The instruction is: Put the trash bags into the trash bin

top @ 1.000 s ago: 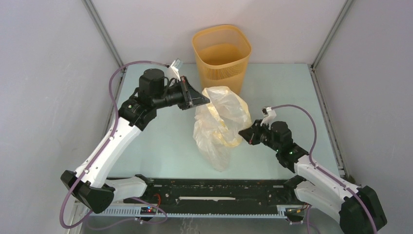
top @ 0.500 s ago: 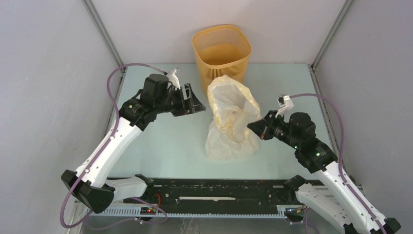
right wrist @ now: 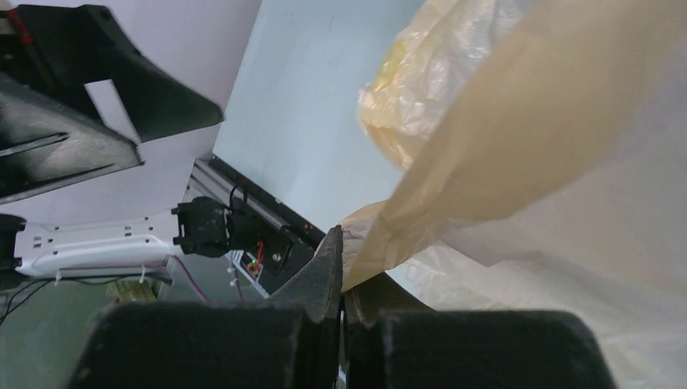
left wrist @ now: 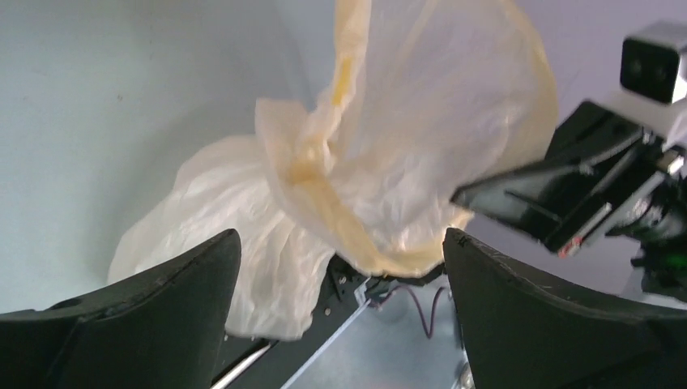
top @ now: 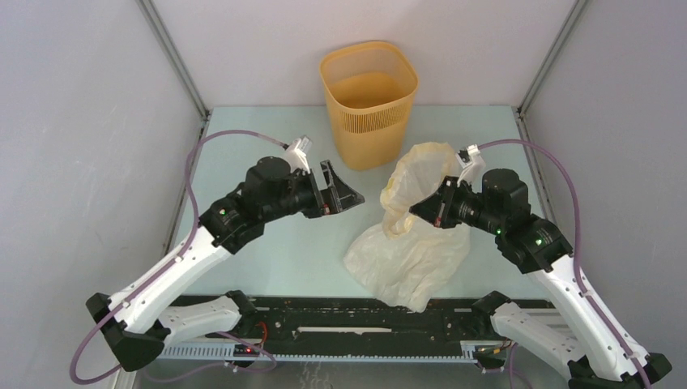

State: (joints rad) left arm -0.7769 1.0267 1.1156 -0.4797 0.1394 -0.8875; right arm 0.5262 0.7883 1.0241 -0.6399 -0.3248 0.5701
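Observation:
The trash bin [top: 369,101], orange-yellow with a slotted lower half, stands upright at the back of the table with nothing in it. The trash bag [top: 413,243], a crinkly cream-white one, hangs right of centre with its lower end resting on the table. My right gripper [top: 423,212] is shut on its pale yellow rim band [right wrist: 518,138], pinched at the fingertips [right wrist: 334,259]. My left gripper [top: 347,194] stands open to the left of the bag, apart from it. In the left wrist view the bag [left wrist: 405,146] hangs beyond the left gripper [left wrist: 340,243], with nothing between the fingers.
Grey walls with metal corner posts [top: 174,57] close in the table on three sides. A black rail [top: 348,312] runs along the near edge between the arm bases. The bin stands about a hand's width behind and left of the raised bag rim.
My left gripper has let go of the bag's rim, opened wide and drawn back toward the near side. The right gripper has lifted and carried the bag to the right.

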